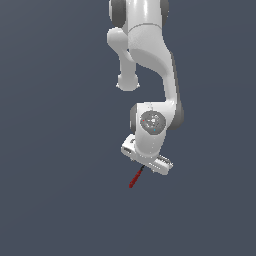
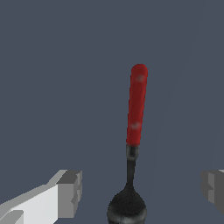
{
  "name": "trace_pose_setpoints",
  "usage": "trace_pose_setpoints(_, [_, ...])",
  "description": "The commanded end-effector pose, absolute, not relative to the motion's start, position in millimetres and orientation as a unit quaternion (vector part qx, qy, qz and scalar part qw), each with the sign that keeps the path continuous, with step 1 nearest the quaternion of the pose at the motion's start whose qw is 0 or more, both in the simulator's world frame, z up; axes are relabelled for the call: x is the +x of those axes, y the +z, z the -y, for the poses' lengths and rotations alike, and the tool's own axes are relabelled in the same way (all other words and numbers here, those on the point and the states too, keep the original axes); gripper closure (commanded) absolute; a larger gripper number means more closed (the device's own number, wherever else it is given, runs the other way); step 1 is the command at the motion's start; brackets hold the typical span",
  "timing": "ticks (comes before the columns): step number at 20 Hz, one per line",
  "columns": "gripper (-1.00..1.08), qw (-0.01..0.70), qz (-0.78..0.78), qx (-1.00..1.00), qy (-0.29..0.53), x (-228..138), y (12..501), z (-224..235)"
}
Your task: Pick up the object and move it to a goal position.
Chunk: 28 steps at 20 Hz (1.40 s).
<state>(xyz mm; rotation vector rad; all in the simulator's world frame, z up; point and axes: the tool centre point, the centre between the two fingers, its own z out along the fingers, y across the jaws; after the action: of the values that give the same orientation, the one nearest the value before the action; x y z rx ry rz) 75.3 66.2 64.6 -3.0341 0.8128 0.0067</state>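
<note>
The tool (image 2: 132,148) is lying on the dark floor (image 2: 52,65) directly under my hand, between my 2 fingers (image 2: 70,192) and touching neither. In the wrist view I am seeing most of it: the red handle (image 2: 137,105), the thin black shaft, and the rounded black head closest to my palm. My gripper (image 2: 142,192) is standing wide apart, with a grey pad on each side of the head and clear floor showing between pad and tool.

The exterior view is giving me less: only the red handle (image 1: 135,178) is poking out from beneath my gripper (image 1: 148,165), pointing toward 7 o'clock, while the head is hidden behind the hand. That view is showing my white arm (image 1: 150,60) reaching down from 12 o'clock.
</note>
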Motion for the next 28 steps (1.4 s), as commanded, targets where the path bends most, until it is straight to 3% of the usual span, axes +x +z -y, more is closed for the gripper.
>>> trace_pose_setpoints(1, [-0.92,0.000,-0.267,-0.964,0.000,77.8,61.7,-67.5])
trace_pose_setpoints(23, [-0.92,0.000,-0.269,-0.963,0.000,78.6,10.4,-68.1])
trace_pose_setpoints(24, [1.08,0.000,-0.269,-0.963,0.000,78.6,10.4,-68.1])
trace_pose_setpoints(28, [1.08,0.000,-0.269,-0.963,0.000,78.6,10.4,-68.1])
